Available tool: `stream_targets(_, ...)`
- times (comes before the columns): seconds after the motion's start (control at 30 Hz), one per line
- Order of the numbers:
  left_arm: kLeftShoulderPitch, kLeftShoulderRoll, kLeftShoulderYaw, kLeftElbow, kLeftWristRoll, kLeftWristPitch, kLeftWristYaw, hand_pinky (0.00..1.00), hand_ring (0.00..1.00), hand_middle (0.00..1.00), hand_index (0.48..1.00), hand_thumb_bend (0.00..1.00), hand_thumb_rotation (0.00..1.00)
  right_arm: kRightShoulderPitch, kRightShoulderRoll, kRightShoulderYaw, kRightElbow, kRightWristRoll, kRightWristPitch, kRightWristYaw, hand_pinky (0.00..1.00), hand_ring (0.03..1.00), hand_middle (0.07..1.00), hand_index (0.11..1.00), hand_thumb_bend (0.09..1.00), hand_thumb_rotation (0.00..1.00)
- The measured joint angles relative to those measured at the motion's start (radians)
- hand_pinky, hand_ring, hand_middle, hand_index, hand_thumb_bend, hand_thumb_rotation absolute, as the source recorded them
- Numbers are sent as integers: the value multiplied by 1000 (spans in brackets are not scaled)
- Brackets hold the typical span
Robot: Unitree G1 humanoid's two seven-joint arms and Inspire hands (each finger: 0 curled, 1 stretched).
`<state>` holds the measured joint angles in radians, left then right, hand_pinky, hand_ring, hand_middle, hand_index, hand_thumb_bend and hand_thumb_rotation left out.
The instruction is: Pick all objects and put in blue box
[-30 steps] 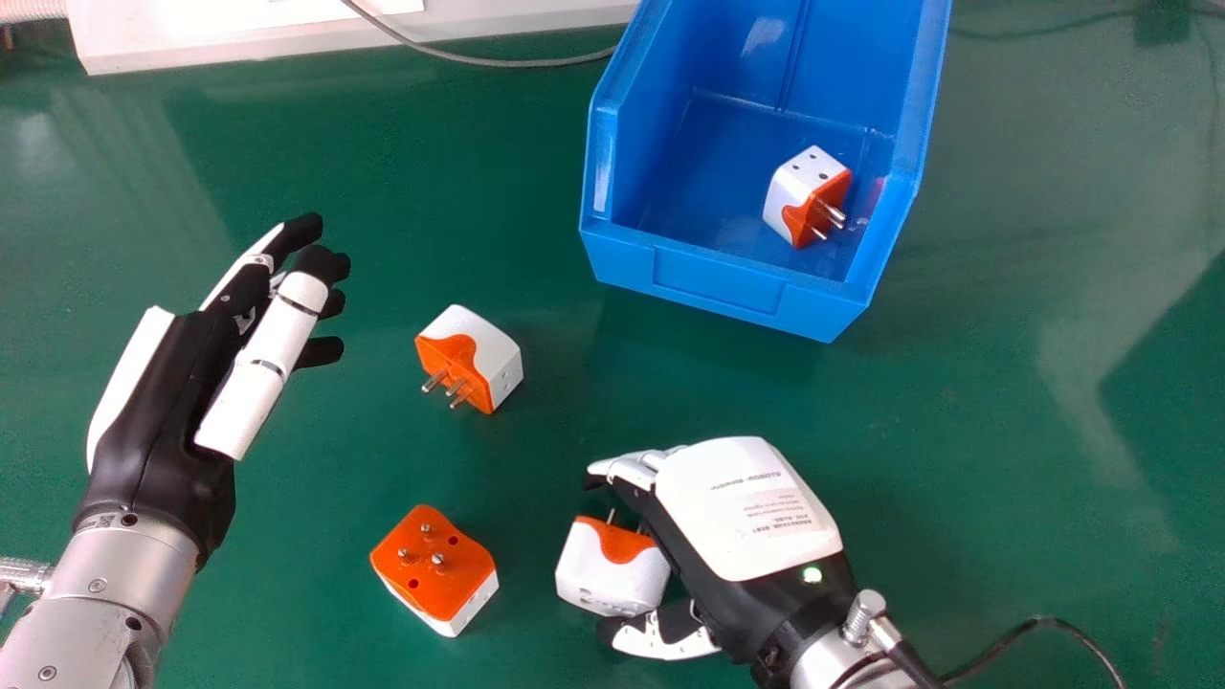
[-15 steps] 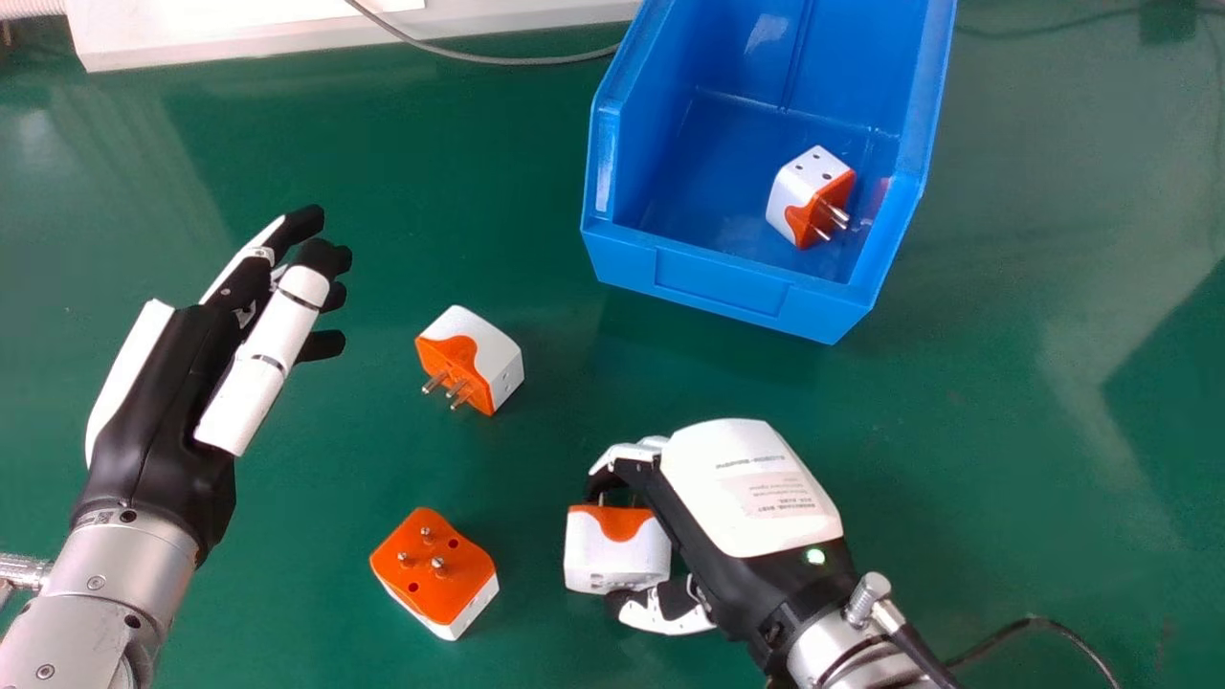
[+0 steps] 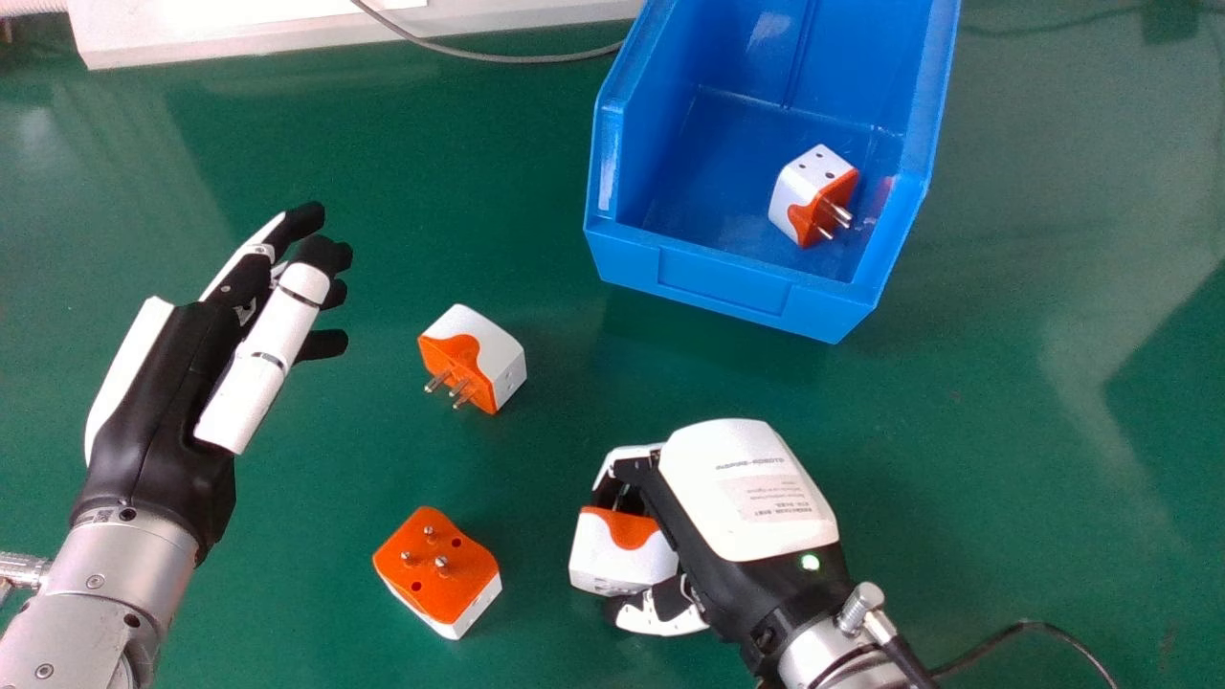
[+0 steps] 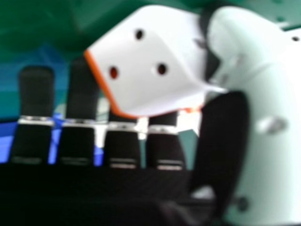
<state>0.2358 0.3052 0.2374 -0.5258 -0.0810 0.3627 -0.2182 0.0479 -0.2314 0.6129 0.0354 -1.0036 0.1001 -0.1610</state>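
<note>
Blue box: I view the blue box (image 3: 723, 279) on the green bench (image 3: 995, 459), ahead of the right hand (image 3: 751, 493); its low front wall faces me, its side walls rise toward the back, and its far end runs past the top edge of the head view.
Box contents: I count one white-and-orange plug, the boxed plug (image 3: 809, 196), on the box floor near the right side wall; its prongs point right and toward me, its socket holes face up.
Right hand: I have it pinching the held plug (image 3: 622, 555), thumb on the near side, curled fingers on the far side.
Held plug: outside the box, nearer to me than its front wall; prongs face the fingers. The right hand view presents a white face with three holes, beside the thumb. I cannot tell whether it touches the bench.
Upper plug (image 3: 474, 354): on the bench between the left hand and the box, prongs toward me and left.
Lower plug (image 3: 437, 574): on the bench, left of the held plug, prongs up.
Left hand (image 3: 182, 392): fingers extended, at the left of the head view.
</note>
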Motion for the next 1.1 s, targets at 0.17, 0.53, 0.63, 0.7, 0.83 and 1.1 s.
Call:
stream_targets(0.17,0,0,0,-1,0,0,0,790,871,880,918,475,875,1,6,-1,-1,7,13,1,340,441,526,528,494,5)
stream_targets(0.53,0,0,1,-1,0,0,0,786,869,878,916,475,874,6,17,-15,-11,30,20,13,332,440,524,528,494,2)
stream_targets(0.63,0,0,2,0,-1,0,0,784,867,877,915,476,873,10,21,-26,-16,49,21,15,329,441,524,524,494,1)
stream_targets(0.7,0,0,2,0,-1,0,0,784,867,877,915,476,873,21,20,-37,-42,58,31,26,328,441,524,523,494,0)
stream_targets(0.83,-1,0,3,1,-2,0,-1,783,867,877,915,476,873,45,27,-71,-164,85,67,82,331,438,522,520,495,0)
stream_targets(1.1,-2,0,4,6,-4,0,-1,780,865,876,913,478,872,90,48,-107,-386,116,113,189,333,441,523,503,495,0)
